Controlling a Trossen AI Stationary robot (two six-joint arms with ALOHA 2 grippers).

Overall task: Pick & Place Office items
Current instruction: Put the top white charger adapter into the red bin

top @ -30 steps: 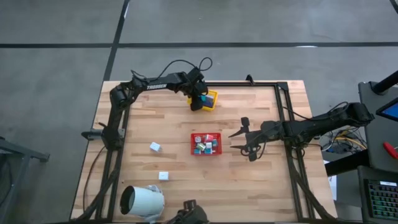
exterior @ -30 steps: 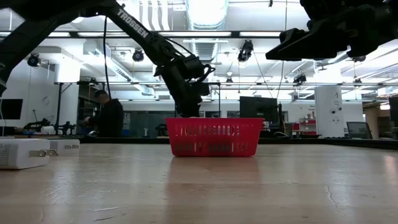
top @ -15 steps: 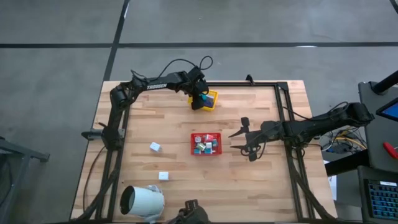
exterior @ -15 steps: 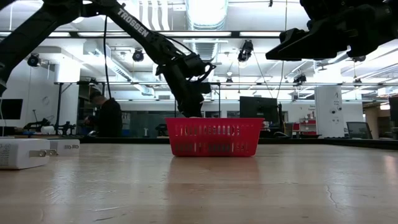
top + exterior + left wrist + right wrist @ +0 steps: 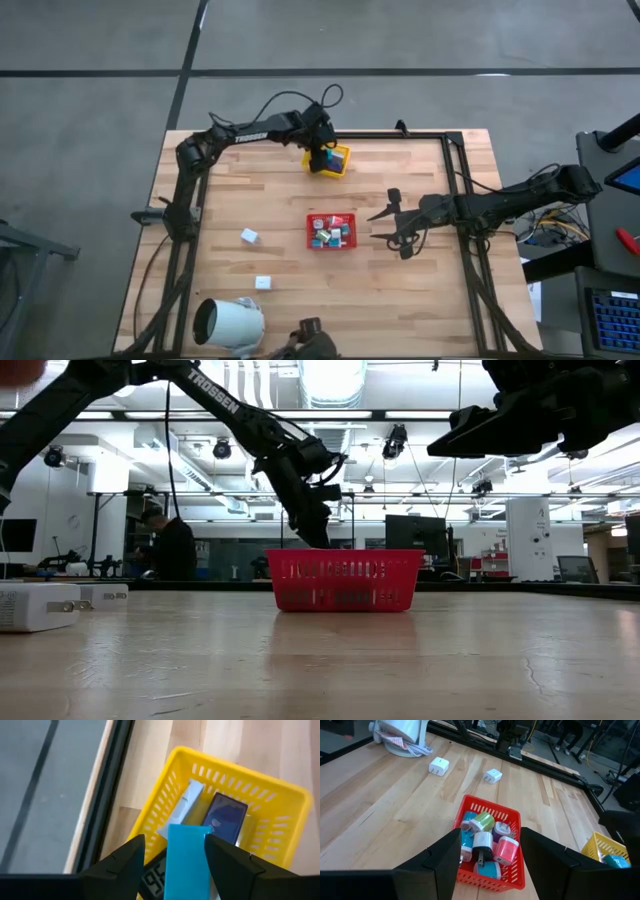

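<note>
On your far left, near the front edge of the worktop, a large white cylinder lies on its side. Just behind it, two white blocky pieces sit on the bare wood well apart from either tray: one close to the cylinder, the other a little farther back.

Moving right, your left gripper is over the yellow tray at the back of the worktop. In the left wrist view a teal block stands between its jaws; the jaws look slightly parted on either side of it, and you cannot tell whether they are clamped on it or have let go. Below it in the tray lie a navy piece and a white piece.

Next comes the red tray near the middle of the worktop, holding a heap of small pieces; the right wrist view shows a green one, a white one and a pink one among teal ones.

Right of that tray, your right gripper hangs above the wood with its jaws apart and nothing between them.
</note>
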